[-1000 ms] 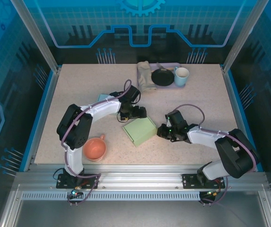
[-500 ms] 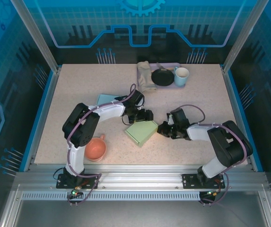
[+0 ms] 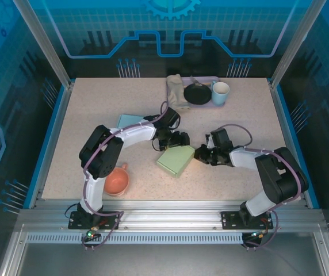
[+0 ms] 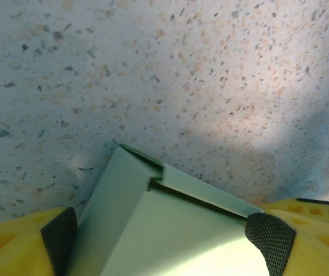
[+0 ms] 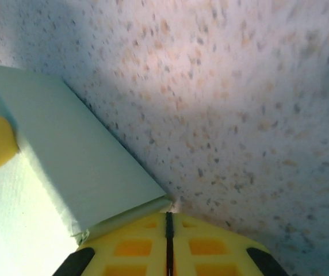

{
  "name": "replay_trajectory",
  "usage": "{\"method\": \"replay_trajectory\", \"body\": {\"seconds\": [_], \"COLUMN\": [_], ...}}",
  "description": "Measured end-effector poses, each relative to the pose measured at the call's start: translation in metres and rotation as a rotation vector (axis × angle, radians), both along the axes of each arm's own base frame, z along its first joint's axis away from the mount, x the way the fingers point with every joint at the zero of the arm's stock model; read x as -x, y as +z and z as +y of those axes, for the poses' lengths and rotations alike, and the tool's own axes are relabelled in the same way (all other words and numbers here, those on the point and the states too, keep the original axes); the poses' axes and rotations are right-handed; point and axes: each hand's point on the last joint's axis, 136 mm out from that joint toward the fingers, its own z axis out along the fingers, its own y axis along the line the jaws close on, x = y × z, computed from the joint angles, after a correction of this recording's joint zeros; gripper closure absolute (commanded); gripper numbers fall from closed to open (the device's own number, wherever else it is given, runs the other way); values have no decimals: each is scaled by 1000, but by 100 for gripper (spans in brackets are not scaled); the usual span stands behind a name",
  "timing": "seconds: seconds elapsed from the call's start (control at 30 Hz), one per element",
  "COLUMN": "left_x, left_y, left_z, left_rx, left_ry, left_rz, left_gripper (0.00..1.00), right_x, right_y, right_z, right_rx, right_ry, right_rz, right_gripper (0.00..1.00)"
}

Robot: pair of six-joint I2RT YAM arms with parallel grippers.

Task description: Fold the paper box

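The pale green paper box (image 3: 176, 160) lies mid-table between both arms. My left gripper (image 3: 175, 141) sits at its far edge. In the left wrist view its jaws stand wide, and a corner of the box (image 4: 153, 230) with a tucked flap fills the gap. The black pads (image 4: 270, 237) touch the box on both sides. My right gripper (image 3: 201, 154) is shut with nothing in it. Its yellow fingertips (image 5: 168, 221) press against the box's right corner (image 5: 84, 167).
An orange cup (image 3: 115, 180) stands near the left arm's base. A flat teal sheet (image 3: 129, 121) lies under the left arm. At the back, a lilac tray (image 3: 206, 79) holds a black plate (image 3: 197, 94) and a pale mug (image 3: 220, 92), with a folded cloth (image 3: 177, 92) beside them.
The left gripper shifted right and the right one slightly toward the back. The box turned and slid a little rightward with the left one. The right arm folded in closer to the box's corner.
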Motion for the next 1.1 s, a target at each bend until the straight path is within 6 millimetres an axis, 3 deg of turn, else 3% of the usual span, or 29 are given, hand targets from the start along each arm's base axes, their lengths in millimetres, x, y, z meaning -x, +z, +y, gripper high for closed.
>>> {"method": "replay_trajectory", "body": {"seconds": [0.17, 0.3, 0.4, 0.5, 0.6, 0.8, 1.1], "left_x": [-15, -15, -2, 23, 45, 52, 69], "left_y": [7, 12, 8, -1, -11, -7, -8], "left_z": [13, 38, 55, 66, 69, 52, 29], "left_rx": [9, -7, -20, -12, 0, 40, 74], "left_ry": [65, 121, 155, 165, 160, 127, 100], "left_rz": [-6, -11, 9, 39, 79, 62, 76], "left_gripper": [10, 10, 10, 11, 11, 11, 11], "right_x": [-34, -34, -19, 6, 34, 86, 84], "right_y": [41, 57, 50, 41, 29, -3, -8], "right_z": [-7, -28, -42, -45, -38, -7, 30], "right_rx": [46, 132, 184, 198, 175, 116, 22], "right_ry": [11, -5, 0, 21, 44, 87, 63], "right_rz": [-105, -137, -99, -57, -16, 92, 99], "right_gripper": [88, 88, 90, 90, 92, 94, 96]}}
